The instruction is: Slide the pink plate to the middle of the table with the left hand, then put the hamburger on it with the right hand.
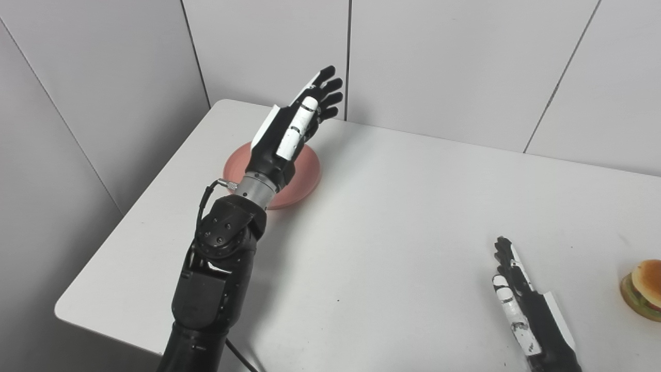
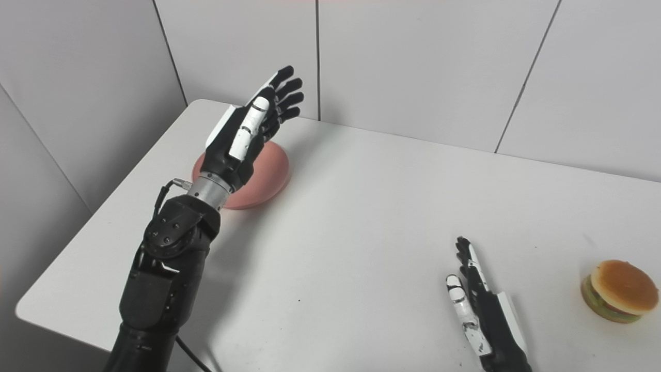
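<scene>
Left hand (image 1: 294,129): fingers (image 1: 330,90) extended and apart, holding nothing, raised over the far edge of the pink plate (image 1: 304,178). Plate sits at the worktop's (image 1: 387,217) far left corner. Right hand (image 2: 483,310): fingers straight, empty, low over the near worktop. Hamburger (image 2: 619,291) lies near it at the right edge, untouched.

One pink plate (image 1: 304,178) sits on the tabletop (image 1: 392,217) at about ten o'clock. One hamburger (image 2: 619,291) sits at about four o'clock. Two robot hands show: the left robot hand (image 1: 294,132) partly covers the plate, so anything on it may be hidden, and the right robot hand (image 2: 477,305) at five o'clock.
</scene>
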### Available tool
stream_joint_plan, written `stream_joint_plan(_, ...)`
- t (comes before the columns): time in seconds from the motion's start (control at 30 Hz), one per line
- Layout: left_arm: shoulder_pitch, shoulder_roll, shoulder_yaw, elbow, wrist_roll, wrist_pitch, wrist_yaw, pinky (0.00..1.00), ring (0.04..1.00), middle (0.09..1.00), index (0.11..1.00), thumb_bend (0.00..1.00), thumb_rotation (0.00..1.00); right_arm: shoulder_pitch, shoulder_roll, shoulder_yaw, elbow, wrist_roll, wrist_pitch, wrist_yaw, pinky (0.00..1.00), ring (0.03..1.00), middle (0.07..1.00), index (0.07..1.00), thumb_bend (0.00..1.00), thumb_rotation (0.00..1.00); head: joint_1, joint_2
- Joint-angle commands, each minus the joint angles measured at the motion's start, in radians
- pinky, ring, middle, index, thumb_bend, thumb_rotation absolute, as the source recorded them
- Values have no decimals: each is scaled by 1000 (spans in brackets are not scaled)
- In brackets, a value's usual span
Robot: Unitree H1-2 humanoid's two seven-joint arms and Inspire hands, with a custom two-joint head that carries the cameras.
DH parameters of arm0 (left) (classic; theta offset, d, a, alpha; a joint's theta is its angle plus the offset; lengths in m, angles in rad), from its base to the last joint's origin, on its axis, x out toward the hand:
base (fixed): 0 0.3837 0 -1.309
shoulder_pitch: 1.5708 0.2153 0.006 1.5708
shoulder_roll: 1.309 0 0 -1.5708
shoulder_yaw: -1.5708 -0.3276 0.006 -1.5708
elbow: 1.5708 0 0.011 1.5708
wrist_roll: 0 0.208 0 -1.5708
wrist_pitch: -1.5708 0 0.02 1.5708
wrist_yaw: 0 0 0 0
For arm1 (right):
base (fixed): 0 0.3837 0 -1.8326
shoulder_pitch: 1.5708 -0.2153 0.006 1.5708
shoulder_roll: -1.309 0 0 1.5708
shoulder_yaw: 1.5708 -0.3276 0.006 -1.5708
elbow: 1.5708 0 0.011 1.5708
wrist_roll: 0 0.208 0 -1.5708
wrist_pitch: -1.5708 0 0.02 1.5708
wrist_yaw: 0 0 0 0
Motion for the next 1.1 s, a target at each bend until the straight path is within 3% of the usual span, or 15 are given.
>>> stream_joint_plan(0.0, -51, 32, 30, 10, -20, -29, 17, 942, 945, 954, 944, 455, 1000, -2, 1, -3, 0, 7, 24, 6, 1000, 1000, 1000, 1000, 87, 1000, 1, 1)
stream_joint_plan(0.1, -78, 71, 60, 60, -29, -57, 14, 944, 940, 949, 939, 450, 1000, 0, -1, -2, -3, 7, 25, 6, 1000, 1000, 1000, 1000, 72, 1000, 2, 2)
stream_joint_plan(0.23, -103, 104, 88, 91, -47, -45, 20, 941, 935, 947, 939, 458, 1000, 0, -2, -2, -2, 10, 25, 8, 1000, 1000, 1000, 1000, 73, 1000, 5, 2)
stream_joint_plan(0.47, -149, 136, 151, 158, -72, -50, 49, 919, 904, 934, 920, 436, 1000, -1, -1, -1, -4, 3, 25, 6, 1000, 1000, 1000, 1000, 55, 1000, 6, 1)
stream_joint_plan(0.73, -146, 189, 185, 249, -96, -79, 42, 957, 960, 969, 955, 446, 1000, -3, -4, -3, -1, 10, 22, 10, 1000, 1000, 1000, 1000, 54, 1000, 8, 1)
stream_joint_plan(1.07, -139, 216, 221, 375, -137, -121, 41, 969, 978, 968, 946, 416, 1000, -6, -6, -2, 7, 7, 18, 9, 1000, 1000, 1000, 1000, 54, 1000, 10, 2)
